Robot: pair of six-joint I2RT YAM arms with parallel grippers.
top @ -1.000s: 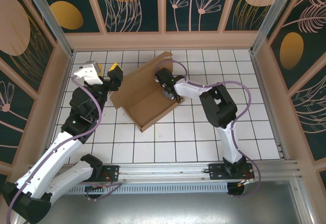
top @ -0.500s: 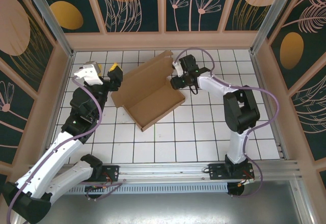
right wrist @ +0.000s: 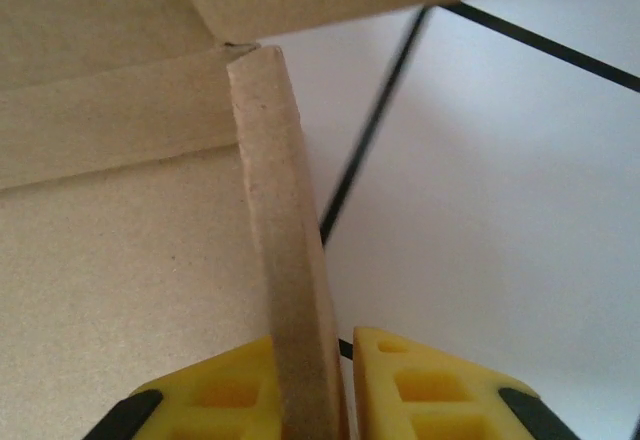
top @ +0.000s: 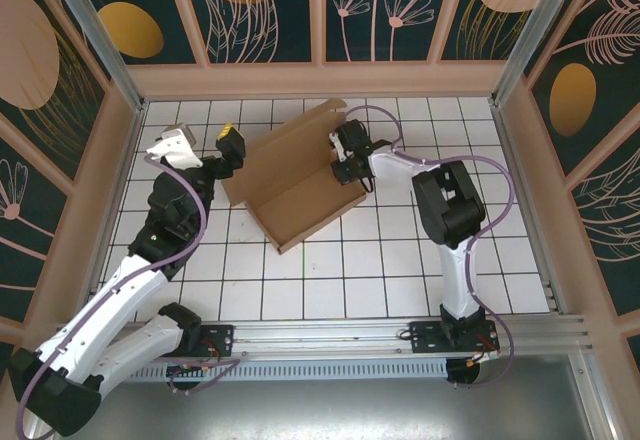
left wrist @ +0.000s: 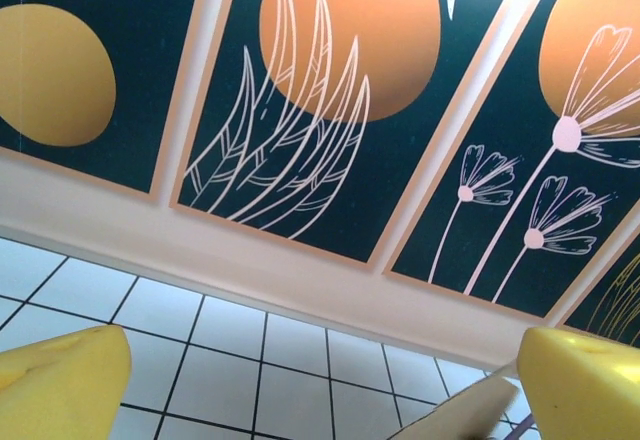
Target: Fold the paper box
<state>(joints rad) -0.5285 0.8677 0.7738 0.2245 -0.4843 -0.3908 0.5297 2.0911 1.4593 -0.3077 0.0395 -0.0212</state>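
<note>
Brown cardboard, plain. The paper box (top: 295, 195) is found near the middle of the white tiled bench (top: 400, 260), set at a slant to the grid lines. It is partly formed: the floor lies flat and the far long wall is raised.

The right tool (top: 345, 168) is placed at the box's right end. In the right wrist view its two yellow pads (right wrist: 215, 395) are seen closed on the upright edge of the end wall (right wrist: 285, 260), one pad on each face. That wall is judged to be pinched so that it is kept standing, or so that it can be turned along its crease.

The left tool (top: 230, 145) is held high above the bench, over by the box's left end. Its jaws are spread wide and nothing is gripped. In the left wrist view a cardboard corner (left wrist: 465, 415) is seen low down, just inside one yellow finger (left wrist: 585, 380). The tool is pointed level at the back wall, well above the box, not yet engaged.

No brand, label or writing can be read on the box, the tools or the bench. The wall panels (top: 265, 10) are marked only with orange discs and pale line-drawn leaves and flowers on dark teal.
</note>
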